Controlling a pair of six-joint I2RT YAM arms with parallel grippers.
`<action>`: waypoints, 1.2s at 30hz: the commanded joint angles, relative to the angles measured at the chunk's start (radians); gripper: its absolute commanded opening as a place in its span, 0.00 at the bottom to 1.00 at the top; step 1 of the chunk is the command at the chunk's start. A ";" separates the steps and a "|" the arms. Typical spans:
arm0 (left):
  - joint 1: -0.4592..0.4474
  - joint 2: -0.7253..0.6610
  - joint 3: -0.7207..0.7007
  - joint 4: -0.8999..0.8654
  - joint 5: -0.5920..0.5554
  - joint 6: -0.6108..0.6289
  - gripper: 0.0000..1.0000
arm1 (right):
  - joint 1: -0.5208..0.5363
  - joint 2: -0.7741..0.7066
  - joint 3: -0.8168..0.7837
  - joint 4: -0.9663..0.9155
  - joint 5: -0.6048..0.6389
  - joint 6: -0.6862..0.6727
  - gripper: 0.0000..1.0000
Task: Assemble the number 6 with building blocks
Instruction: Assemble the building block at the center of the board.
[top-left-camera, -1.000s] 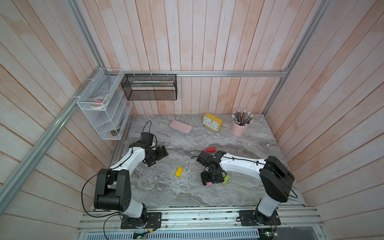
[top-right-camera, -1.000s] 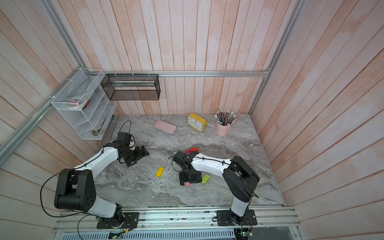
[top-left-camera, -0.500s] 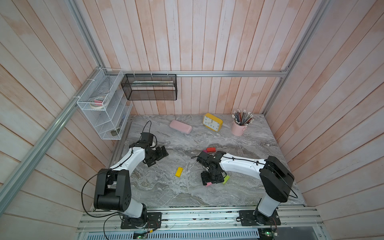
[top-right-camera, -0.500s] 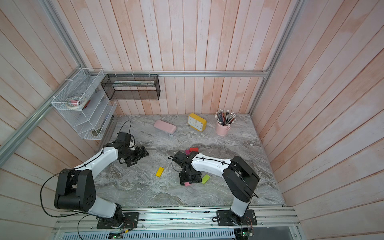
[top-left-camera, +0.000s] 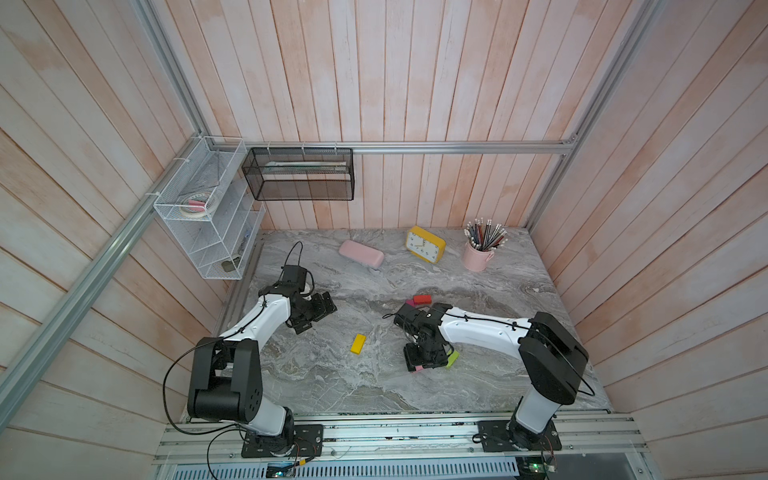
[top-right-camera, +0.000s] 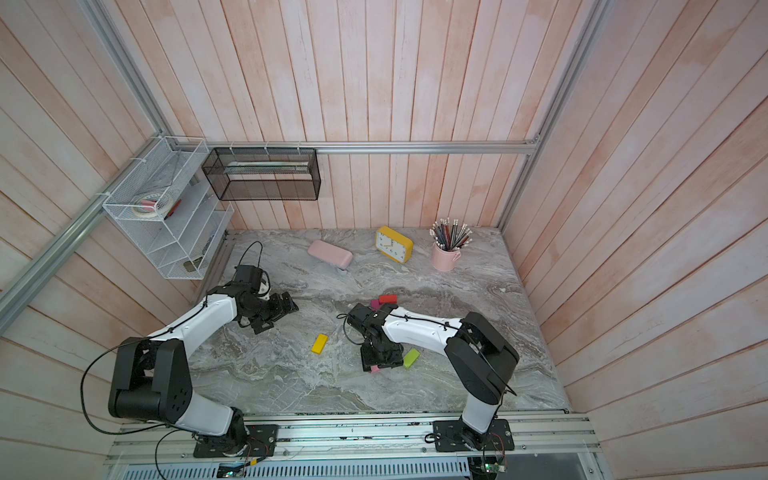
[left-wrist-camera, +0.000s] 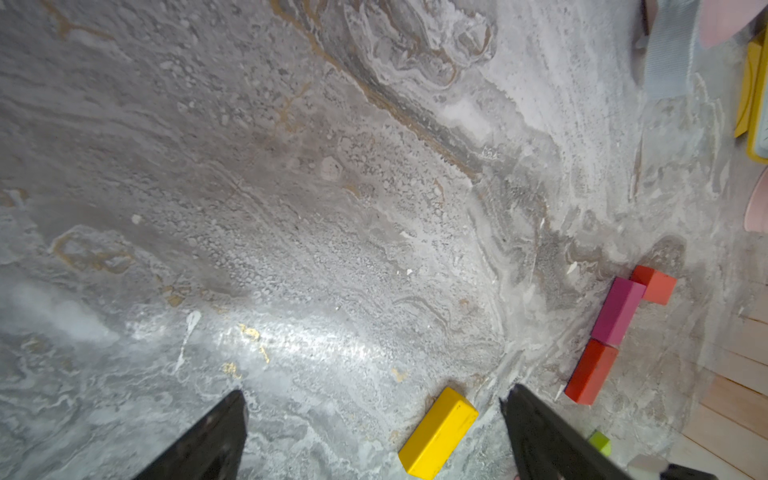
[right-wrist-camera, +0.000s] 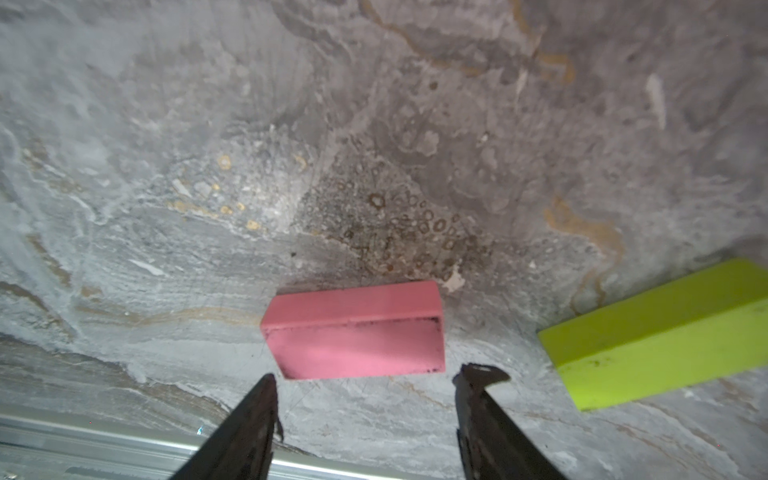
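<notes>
Marble table (top-left-camera: 374, 386) — pink block (right-wrist-camera: 353, 328) flat; long axis crosswise before right gripper (right-wrist-camera: 370, 374).

The left arm (top-left-camera: 257, 320) rises from its base at the near left, elbow folded, its white forearm reaching far and rightward. Its wrist turns right, and the left gripper (top-left-camera: 318, 316) sits low with its jaws spread wide. The right arm (top-left-camera: 478, 330) rises from the near right, forearm stretched leftward toward the middle. Its wrist bends down, and the right gripper (top-left-camera: 428, 362) points downward with its jaws parted.
</notes>
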 joint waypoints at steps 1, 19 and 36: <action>0.004 -0.007 -0.020 0.012 0.000 0.004 0.98 | 0.008 0.016 -0.009 -0.029 0.006 -0.006 0.68; 0.004 -0.020 -0.030 0.004 -0.009 0.009 0.98 | 0.009 0.061 0.039 -0.026 0.005 -0.050 0.78; 0.004 0.001 0.008 -0.009 -0.011 0.021 0.98 | -0.005 0.123 0.094 -0.039 0.017 -0.040 0.61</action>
